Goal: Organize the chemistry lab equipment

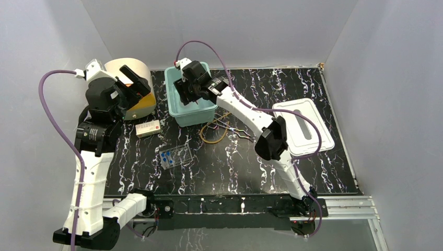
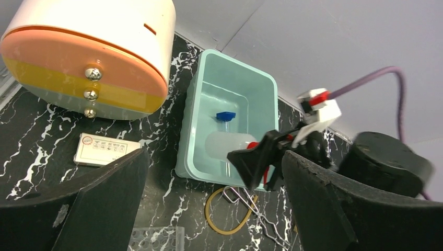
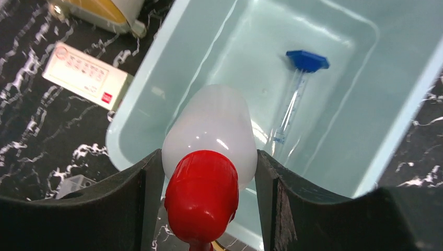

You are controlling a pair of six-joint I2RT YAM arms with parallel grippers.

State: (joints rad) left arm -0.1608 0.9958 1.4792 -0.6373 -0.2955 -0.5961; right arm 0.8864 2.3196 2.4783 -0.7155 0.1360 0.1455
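Right gripper [image 3: 206, 178]: its two fingers clamp one white squeeze bottle [image 3: 209, 130] with a red nozzle, over one teal bin [image 3: 339, 136]. One clear measuring cylinder with a blue end lies in the bin, beyond the fingertips. Left gripper [image 2: 214, 196]: fingers spread wide, holding nothing. Seen between them are one amber tubing loop [image 2: 207, 209] and one pair of metal tongs [image 2: 261, 219]. One labelled box [image 3: 86, 76]; its print is too small to read.

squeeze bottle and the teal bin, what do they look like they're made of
The squeeze bottle looks like soft, translucent white plastic, semi-matte with faint highlights; its red cap looks like harder, opaque glossy plastic. The teal bin is probably rigid moulded plastic, smooth and glossy, judging by the streaky reflections on its inner walls and rounded corners.
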